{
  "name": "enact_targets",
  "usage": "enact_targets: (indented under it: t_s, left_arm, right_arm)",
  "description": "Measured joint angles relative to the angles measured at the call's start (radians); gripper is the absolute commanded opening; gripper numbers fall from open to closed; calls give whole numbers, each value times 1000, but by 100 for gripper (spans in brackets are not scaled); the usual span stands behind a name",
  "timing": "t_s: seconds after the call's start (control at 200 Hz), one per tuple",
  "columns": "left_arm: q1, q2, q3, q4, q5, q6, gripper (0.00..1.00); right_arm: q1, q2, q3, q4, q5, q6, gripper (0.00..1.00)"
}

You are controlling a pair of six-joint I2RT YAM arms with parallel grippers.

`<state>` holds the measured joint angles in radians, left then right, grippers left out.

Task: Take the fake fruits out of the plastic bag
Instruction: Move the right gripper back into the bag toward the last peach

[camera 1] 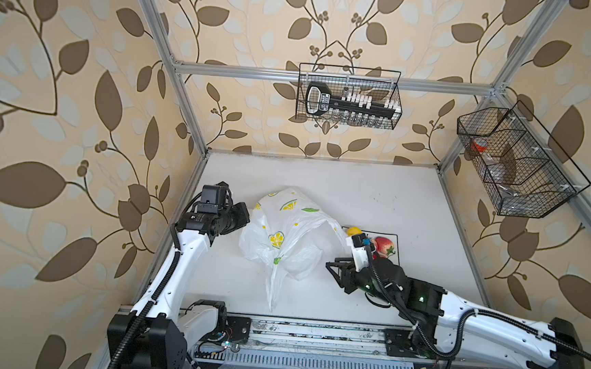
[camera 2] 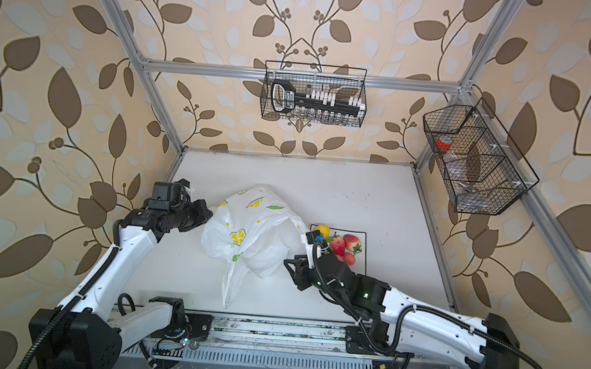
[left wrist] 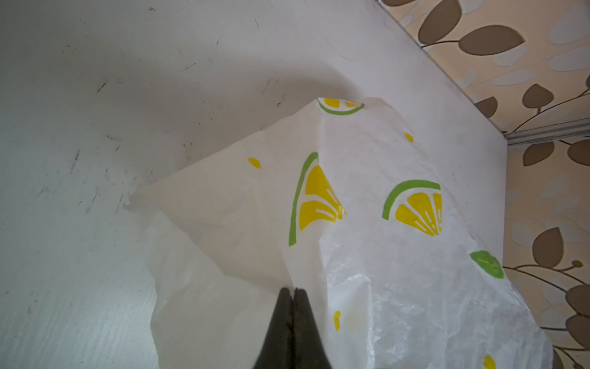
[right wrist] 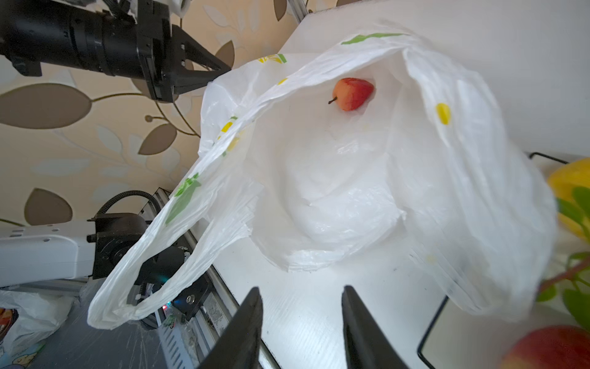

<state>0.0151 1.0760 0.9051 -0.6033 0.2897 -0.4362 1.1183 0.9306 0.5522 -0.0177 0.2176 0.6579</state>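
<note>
With the left gripper pinched tight on the rim of the plastic bag, propping its mouth open, one red-pink apple lies deep inside, straight ahead of the right gripper, whose empty jaws stand partly apart just outside that mouth.

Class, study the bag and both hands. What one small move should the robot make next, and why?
Probably ease the right hand forward into the plastic bag through its open mouth, toward the apple. Its jaws stand apart and empty just outside the opening, the small red apple lies deep inside, and the left hand is shut on the bag's plastic, holding it up.
</note>
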Motion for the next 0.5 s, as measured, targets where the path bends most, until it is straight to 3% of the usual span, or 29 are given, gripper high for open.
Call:
enact_targets:
  t_s: [0.245, 0.5]
  left_arm:
    - [0, 0, 0, 0, 17, 0, 0]
    - [0, 0, 0, 1, 26, 0, 0]
  right_arm:
    - [21, 352, 65, 210, 23, 110, 38]
    - [21, 637, 154, 403, 74, 394, 36]
